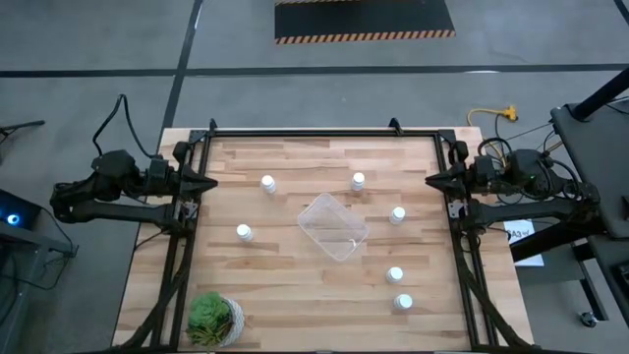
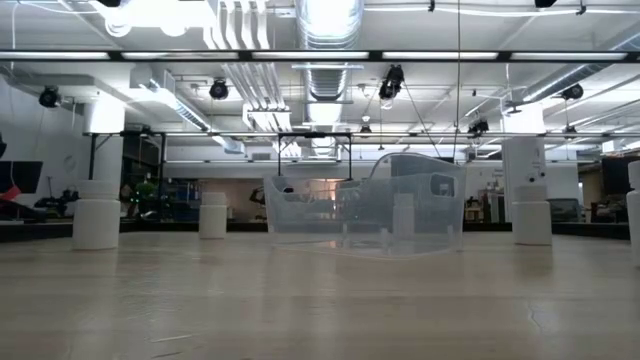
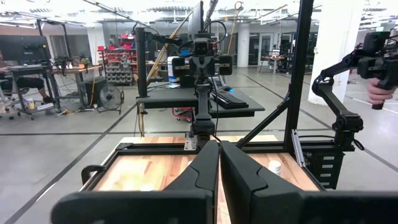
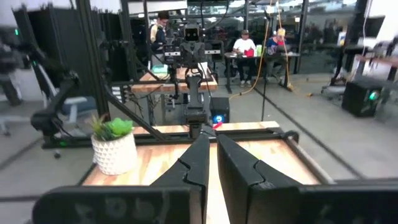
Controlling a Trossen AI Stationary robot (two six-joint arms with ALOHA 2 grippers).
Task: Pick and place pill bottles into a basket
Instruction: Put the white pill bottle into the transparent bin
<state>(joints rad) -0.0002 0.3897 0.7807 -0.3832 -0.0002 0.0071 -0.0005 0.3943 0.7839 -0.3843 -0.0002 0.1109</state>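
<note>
Six small white pill bottles stand upright on their bases on the wooden table: two at the far side (image 1: 267, 183) (image 1: 358, 181), one left of the basket (image 1: 244, 233), one right of it (image 1: 397, 214), and two at the near right (image 1: 394, 275) (image 1: 403, 302). The basket (image 1: 332, 225), a clear tub, rests on its base at the table's middle, turned askew; it also shows in the low view (image 2: 365, 210). My left gripper (image 1: 208, 184) is shut and empty at the left edge. My right gripper (image 1: 430, 180) is shut and empty at the right edge.
A green plant in a white pot (image 1: 214, 317) stands at the near left corner and shows in the right wrist view (image 4: 114, 146). A black frame (image 1: 324, 132) runs round the table's far and side edges. A person's hand (image 3: 376, 90) shows beyond the table.
</note>
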